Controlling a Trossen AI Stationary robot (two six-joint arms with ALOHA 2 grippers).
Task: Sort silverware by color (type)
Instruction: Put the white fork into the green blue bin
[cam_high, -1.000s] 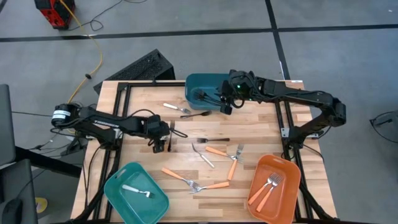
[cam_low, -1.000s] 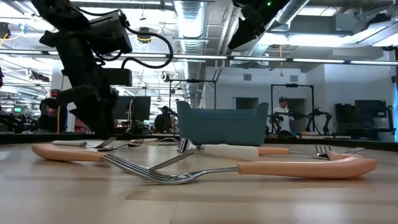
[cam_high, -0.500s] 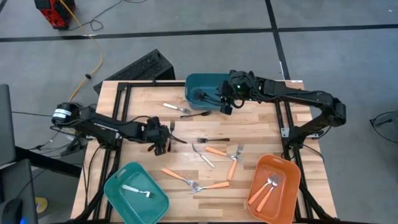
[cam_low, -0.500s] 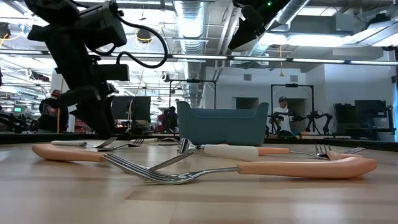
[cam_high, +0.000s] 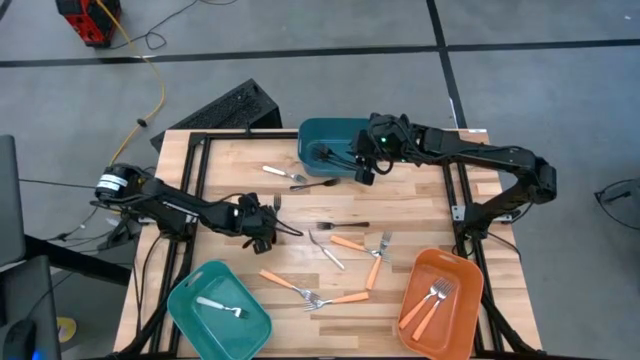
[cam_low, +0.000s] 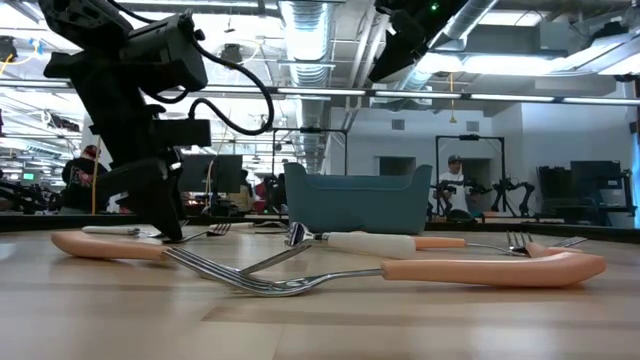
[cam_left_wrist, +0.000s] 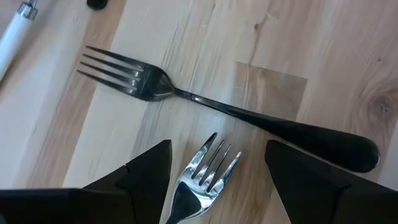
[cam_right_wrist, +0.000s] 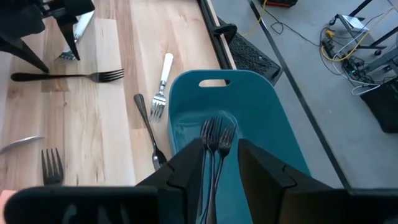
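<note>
My left gripper (cam_left_wrist: 217, 148) (cam_high: 264, 232) is open and low on the table's left half. Its fingers stand on either side of an all-silver fork (cam_left_wrist: 208, 169), and I cannot tell whether they touch it. The fork's head points at a dark fork (cam_left_wrist: 249, 115) (cam_high: 276, 206) lying flat just beyond. My right gripper (cam_right_wrist: 221, 146) (cam_high: 362, 168) hangs above the dark teal bin (cam_right_wrist: 273, 124) at the far edge. A narrow gap shows between its fingers. Three dark forks (cam_right_wrist: 214, 134) lie in that bin.
Orange-handled forks (cam_high: 285, 283) (cam_high: 350, 243) (cam_high: 375, 265), a silver fork (cam_high: 325, 248) and a dark one (cam_high: 345, 226) are scattered mid-table. A white-handled fork (cam_high: 275, 172) and a dark utensil (cam_high: 315, 184) lie near the teal bin. At the near edge stand an orange bin (cam_high: 470, 270) and a light teal bin (cam_high: 190, 290).
My left gripper has turned over the silver fork. Its fingers now slant more toward the table's right, and it has crept a little toward the dark fork. The forks have stayed where they were.
</note>
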